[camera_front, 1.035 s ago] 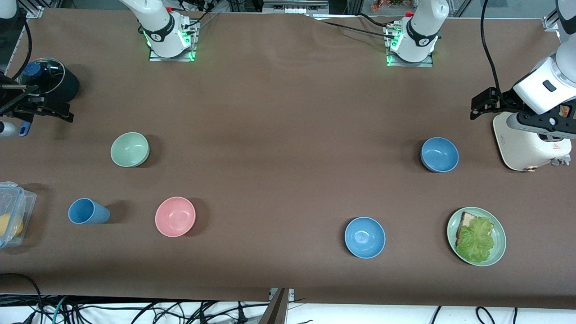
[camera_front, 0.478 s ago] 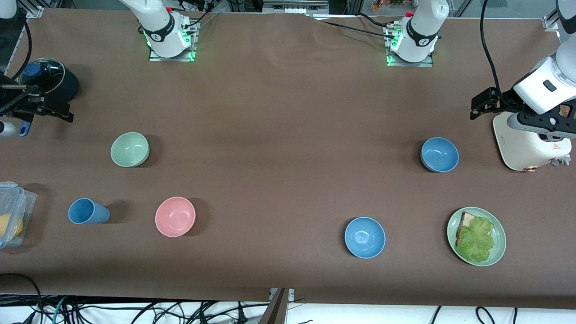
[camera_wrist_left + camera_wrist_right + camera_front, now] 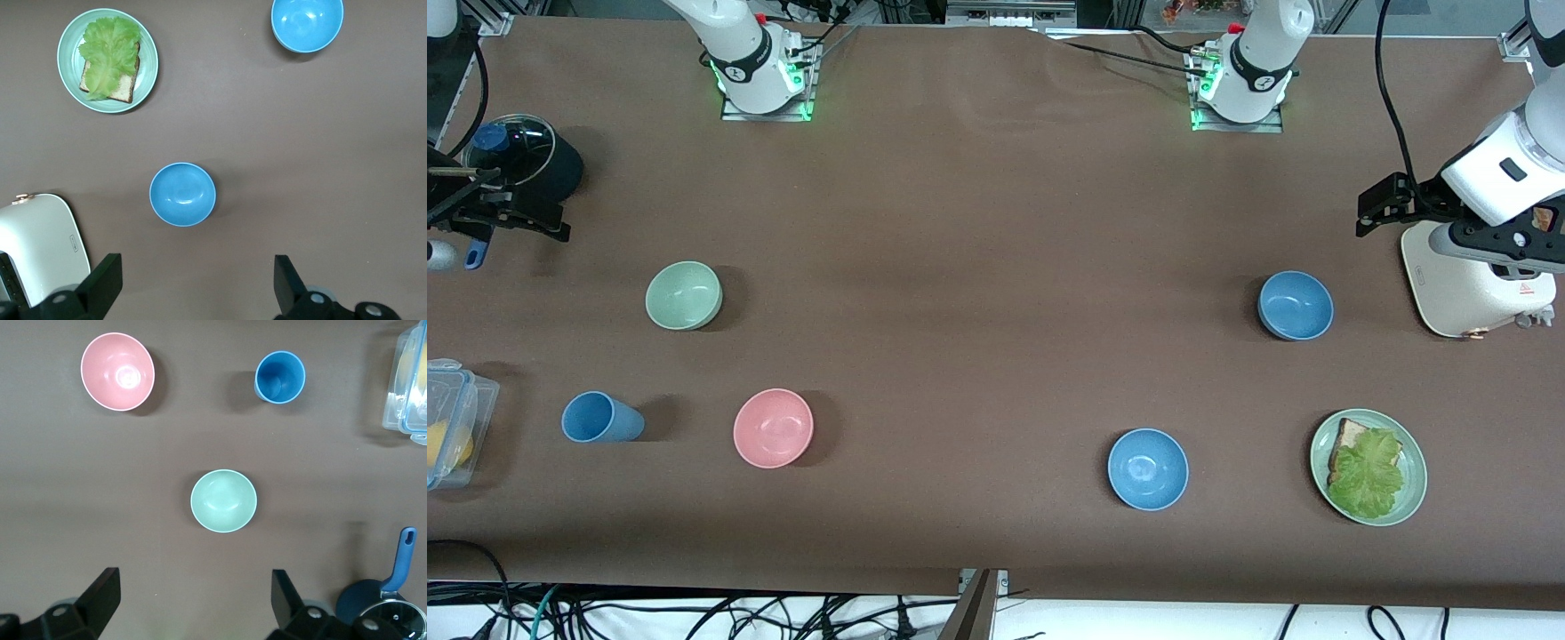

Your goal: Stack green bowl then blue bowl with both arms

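Observation:
The green bowl (image 3: 684, 295) stands toward the right arm's end of the table; it also shows in the right wrist view (image 3: 223, 501). The duller blue bowl (image 3: 1296, 305) stands toward the left arm's end, beside the toaster, and shows in the left wrist view (image 3: 182, 194). My right gripper (image 3: 551, 227) is open and empty, up over the table between the pot and the green bowl; it shows in its own wrist view (image 3: 193, 597). My left gripper (image 3: 1374, 209) is open and empty, up over the table next to the toaster; it shows in its own wrist view (image 3: 197, 283).
A pink bowl (image 3: 773, 428) and a blue cup (image 3: 600, 418) lie nearer the front camera than the green bowl. So do a brighter sky-blue bowl (image 3: 1148, 468) and a green plate (image 3: 1412, 498) with bread and lettuce, relative to the blue bowl. A white toaster (image 3: 1463, 289), a black pot (image 3: 534, 164) and a clear container (image 3: 458, 418) stand at the table's ends.

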